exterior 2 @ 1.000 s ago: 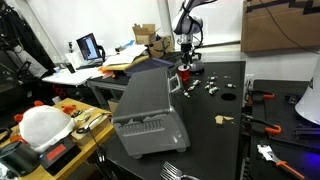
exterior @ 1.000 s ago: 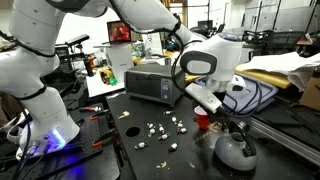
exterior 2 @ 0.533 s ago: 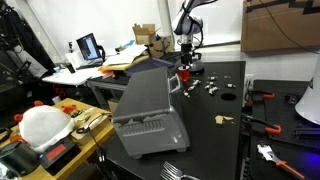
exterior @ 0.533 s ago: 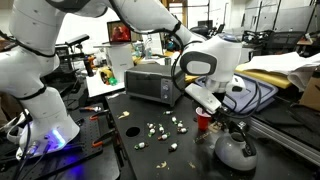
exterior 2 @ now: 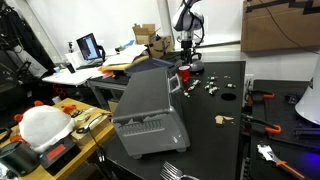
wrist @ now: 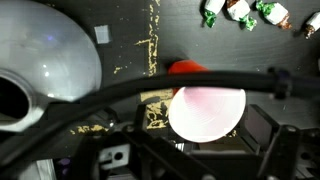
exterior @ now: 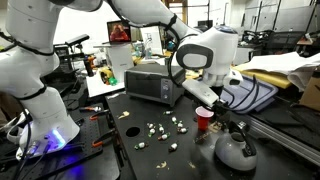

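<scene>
- My gripper (exterior: 204, 103) hung just above a small red plastic cup with a pale inside (exterior: 204, 121), towards the right of the black tabletop (exterior: 110, 150).
- Its jaws stood fully open. It seemed to have hold of nothing.
- The cup stood upright on the tabletop. In the wrist view its round mouth (wrist: 206, 112) lay straight below me, with a thick black cable (wrist: 120, 92) running across in front of it.
- A rounded silver metal kettle (exterior: 235, 151) sat near the cup, to its right and nearer the camera. Whether they touched, I could not tell.
- Small wrapped sweets (exterior: 160, 131) lay scattered on the tabletop to the left of the cup, apart from it.
- A boxy silver toaster oven (exterior: 150, 84) stood farther back on the left.
- In an exterior view from the other end, the cup (exterior 2: 184, 72) showed at the far edge, beyond the oven (exterior 2: 145, 110).
</scene>
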`<state>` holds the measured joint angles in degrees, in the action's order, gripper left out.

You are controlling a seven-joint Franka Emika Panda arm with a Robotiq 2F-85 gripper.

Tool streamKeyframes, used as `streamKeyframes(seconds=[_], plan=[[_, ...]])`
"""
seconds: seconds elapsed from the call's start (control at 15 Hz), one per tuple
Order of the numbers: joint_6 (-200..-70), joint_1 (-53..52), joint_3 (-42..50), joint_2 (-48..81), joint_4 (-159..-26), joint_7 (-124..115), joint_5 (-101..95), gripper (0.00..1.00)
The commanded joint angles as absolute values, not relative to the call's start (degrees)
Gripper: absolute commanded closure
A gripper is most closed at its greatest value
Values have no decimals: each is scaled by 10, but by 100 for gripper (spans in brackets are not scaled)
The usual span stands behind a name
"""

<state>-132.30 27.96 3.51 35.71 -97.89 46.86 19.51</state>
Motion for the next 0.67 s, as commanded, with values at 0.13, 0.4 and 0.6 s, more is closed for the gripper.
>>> streamKeyframes(seconds=[0.13, 0.4, 0.6], plan=[[-1292, 275, 36, 250, -1059, 479, 179, 0], [-1235, 271, 42, 198, -1086, 517, 176, 0], [-1192, 262, 50, 171, -1105, 559, 171, 0]])
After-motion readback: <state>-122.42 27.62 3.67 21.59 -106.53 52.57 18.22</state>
